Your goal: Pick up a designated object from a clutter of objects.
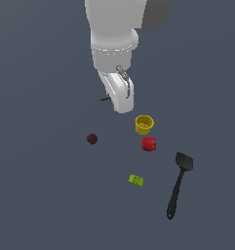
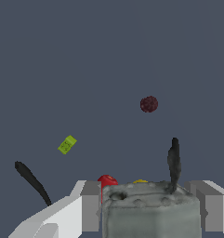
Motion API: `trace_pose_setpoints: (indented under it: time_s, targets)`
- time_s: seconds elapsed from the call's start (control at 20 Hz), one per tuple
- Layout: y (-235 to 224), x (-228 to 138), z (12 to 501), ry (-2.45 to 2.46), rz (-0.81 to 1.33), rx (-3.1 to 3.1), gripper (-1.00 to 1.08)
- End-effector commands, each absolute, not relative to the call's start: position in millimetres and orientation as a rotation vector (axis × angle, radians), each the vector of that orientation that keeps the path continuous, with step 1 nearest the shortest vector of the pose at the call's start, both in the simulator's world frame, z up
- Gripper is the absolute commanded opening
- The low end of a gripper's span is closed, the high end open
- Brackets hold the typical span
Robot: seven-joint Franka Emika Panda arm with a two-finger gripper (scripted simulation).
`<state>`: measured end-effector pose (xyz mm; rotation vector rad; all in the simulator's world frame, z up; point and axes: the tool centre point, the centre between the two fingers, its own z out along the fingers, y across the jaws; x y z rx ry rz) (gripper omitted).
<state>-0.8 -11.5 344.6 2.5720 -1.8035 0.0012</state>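
The designated object, a pale grey-white piece with a thin dark stem, sits between the two grey fingers of my gripper, which is shut on it. In the exterior view the white hand hides the piece, and only a thin dark stem pokes out on the exterior view's left. The rest of the clutter lies apart from the hand: a yellow cup, a red chunk, a dark maroon ball and a lime-green block.
A long black spatula lies at the exterior view's right, past the red chunk. The wrist view shows the maroon ball, green block, spatula, red chunk and cup rim on the dark grey floor.
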Motion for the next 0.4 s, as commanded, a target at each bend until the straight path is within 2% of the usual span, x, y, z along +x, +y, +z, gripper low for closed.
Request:
trace_pose_setpoints:
  time_s: [0.0, 0.35]
  targets:
    - [-9.8, 2.8, 353.0, -1.803, 0.000, 2.572, -1.00]
    - [-8.4, 6.8, 360.2, -1.803, 0.000, 2.572, -1.00]
